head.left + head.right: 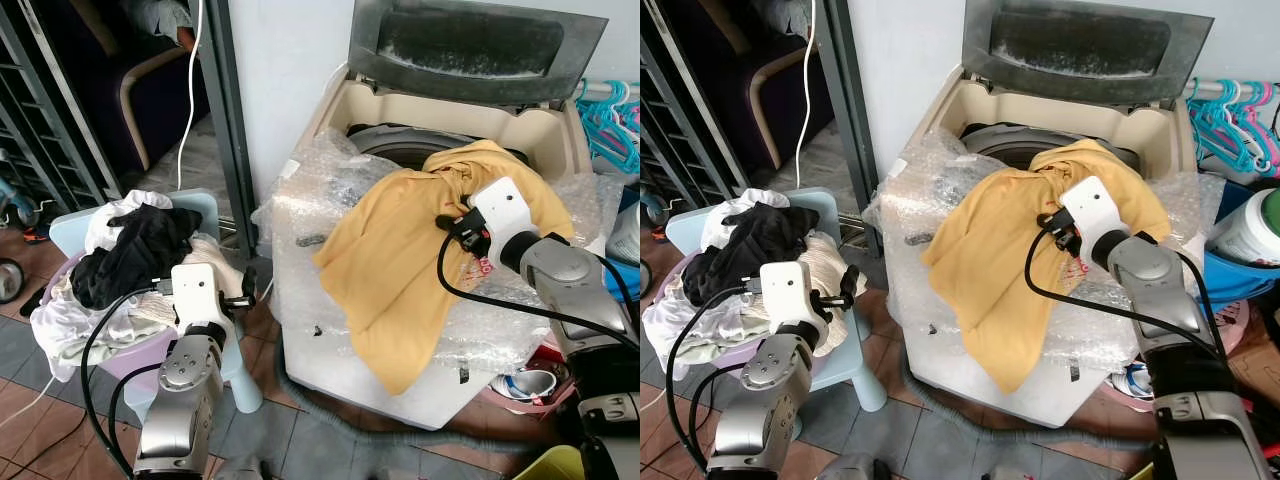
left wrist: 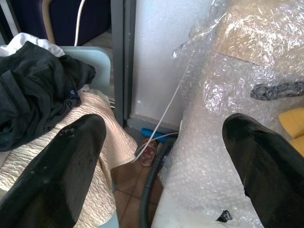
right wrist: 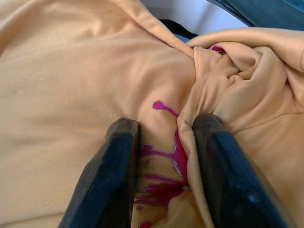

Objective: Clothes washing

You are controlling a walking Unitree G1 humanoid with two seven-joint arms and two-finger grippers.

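Your right gripper [image 3: 161, 156] is open over the yellow shirt [image 1: 400, 250] — draped over the washing machine [image 1: 430, 130] rim, apparently partly inside the drum. Your left gripper [image 2: 161, 166] hangs wide open, empty, beside the laundry pile [image 1: 130, 260].

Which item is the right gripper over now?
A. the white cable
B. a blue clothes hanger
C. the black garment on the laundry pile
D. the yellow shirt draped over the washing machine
D: the right gripper is over the yellow shirt, its black fingers apart.
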